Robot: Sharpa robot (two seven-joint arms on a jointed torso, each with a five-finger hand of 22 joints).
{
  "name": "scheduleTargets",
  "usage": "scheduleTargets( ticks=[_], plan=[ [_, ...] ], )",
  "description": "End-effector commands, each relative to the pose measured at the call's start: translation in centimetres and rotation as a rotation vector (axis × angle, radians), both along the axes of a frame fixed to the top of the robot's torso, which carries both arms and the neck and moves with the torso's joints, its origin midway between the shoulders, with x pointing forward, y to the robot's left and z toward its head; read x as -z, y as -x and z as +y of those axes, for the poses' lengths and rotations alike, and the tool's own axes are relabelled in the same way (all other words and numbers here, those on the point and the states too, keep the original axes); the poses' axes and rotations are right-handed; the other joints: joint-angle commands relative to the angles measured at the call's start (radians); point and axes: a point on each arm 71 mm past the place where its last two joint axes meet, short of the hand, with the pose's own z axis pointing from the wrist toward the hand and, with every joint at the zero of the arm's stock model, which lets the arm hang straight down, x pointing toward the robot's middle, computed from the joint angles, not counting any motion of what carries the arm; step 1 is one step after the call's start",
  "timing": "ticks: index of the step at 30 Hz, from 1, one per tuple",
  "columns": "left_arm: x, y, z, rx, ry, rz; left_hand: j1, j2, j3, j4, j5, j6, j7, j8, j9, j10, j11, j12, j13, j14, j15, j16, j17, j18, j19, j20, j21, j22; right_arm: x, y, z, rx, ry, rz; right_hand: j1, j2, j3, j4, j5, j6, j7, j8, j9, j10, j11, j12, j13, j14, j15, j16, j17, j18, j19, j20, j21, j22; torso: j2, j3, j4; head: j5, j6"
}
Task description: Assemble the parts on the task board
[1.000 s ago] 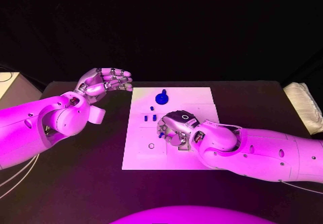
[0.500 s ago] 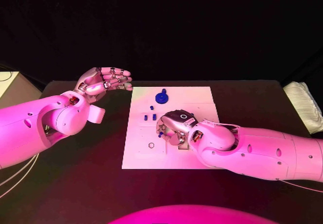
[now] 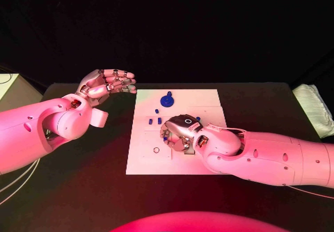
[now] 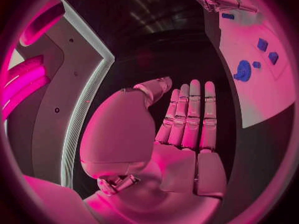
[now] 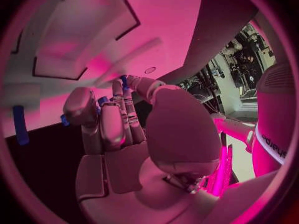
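The white task board [image 3: 209,99] lies mid-table. A round blue part with a knob [image 3: 168,101] stands near its far edge, and small blue pieces [image 3: 154,121] lie left of centre. My right hand [image 3: 181,133] is low over the board's middle with its fingers curled down. In the right wrist view, bits of a small blue part [image 5: 102,101] show between its curled fingers [image 5: 112,122], and another blue piece [image 5: 20,124] lies on the board [image 5: 156,20]. My left hand [image 3: 108,83] is raised off the board's far left corner, palm [image 4: 177,154] bare and fingers straight.
A small ring mark [image 3: 156,150] sits on the board's near left. A white cloth [image 3: 314,113] lies at the table's right edge and a pale box [image 3: 15,92] at the far left. Dark table [image 3: 83,183] surrounds the board.
My right hand has edged slightly left over the board, still curled. The left hand has stayed in place.
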Motion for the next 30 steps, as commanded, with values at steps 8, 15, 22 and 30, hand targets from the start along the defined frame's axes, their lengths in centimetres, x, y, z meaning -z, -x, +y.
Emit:
scheduleTargets(
  ticks=[8, 15, 22, 30],
  plan=[
    [-0.1, 0.0, -0.1, 0.008, 0.026, 0.011, 0.0, 0.005, -0.006, 0.003, 0.002, 0.0, 0.006, -0.004, -0.001, -0.003, 0.003, -0.006, 0.001, 0.008, 0.003, -0.006, 0.002, 0.011, 0.007, 0.001, -0.006, -0.002, -0.1, 0.1, -0.3, -0.01, -0.033, -0.009, 0.023, -0.019, -0.067, -0.008, 0.002, -0.045, 0.012, -0.046, -0.011, -0.132, 0.022, 0.007, -0.047, -0.052, 0.022, -0.071, -0.102, 0.034, -0.058, 0.02, -0.164, -0.078, 0.0, 0.0021, 0.0003, -0.002, 0.005],
    [0.0, -0.1, 0.0, 0.006, 0.025, 0.012, 0.0, 0.005, -0.006, 0.003, 0.001, 0.0, 0.006, -0.004, -0.001, -0.003, 0.004, -0.007, 0.001, 0.008, 0.003, -0.007, 0.003, 0.011, 0.007, 0.001, -0.007, -0.003, -0.6, 0.5, -1.1, 0.003, -0.084, -0.036, 0.138, 0.026, -0.337, 0.062, 0.008, -0.057, 0.009, -0.108, -0.031, -0.238, 0.034, 0.067, -0.07, -0.112, 0.033, -0.128, -0.227, 0.055, -0.099, 0.031, -0.33, -0.16, -0.001, 0.0022, 0.0015, -0.005, 0.008],
    [0.0, -0.1, 0.1, 0.005, 0.024, 0.013, 0.0, 0.005, -0.006, 0.003, 0.001, 0.0, 0.006, -0.004, -0.002, -0.003, 0.004, -0.007, 0.001, 0.009, 0.003, -0.008, 0.003, 0.011, 0.007, 0.001, -0.007, -0.003, -2.1, 0.8, -3.5, 0.046, -0.158, -0.05, 0.176, 0.03, -0.334, 0.098, 0.013, -0.04, 0.009, -0.121, -0.035, -0.204, 0.022, 0.121, -0.067, -0.075, 0.023, -0.076, -0.177, 0.041, -0.05, 0.023, -0.242, -0.117, -0.001, 0.001, -0.0015, -0.014, 0.014],
    [0.0, -0.1, 0.0, 0.01, 0.025, 0.015, 0.0, 0.005, -0.006, 0.003, 0.001, 0.0, 0.006, -0.004, -0.002, -0.003, 0.003, -0.007, 0.001, 0.009, 0.003, -0.008, 0.003, 0.011, 0.007, 0.001, -0.008, -0.003, -4.2, -1.3, -8.2, 0.117, -0.1, -0.047, 0.166, 0.004, -0.261, 0.122, 0.016, -0.017, 0.001, -0.135, -0.038, -0.138, 0.009, 0.155, -0.073, 0.017, 0.011, 0.054, 0.0, 0.002, 0.051, 0.007, 0.005, 0.006, -0.001, 0.0003, -0.0027, -0.023, 0.024]
  ],
)
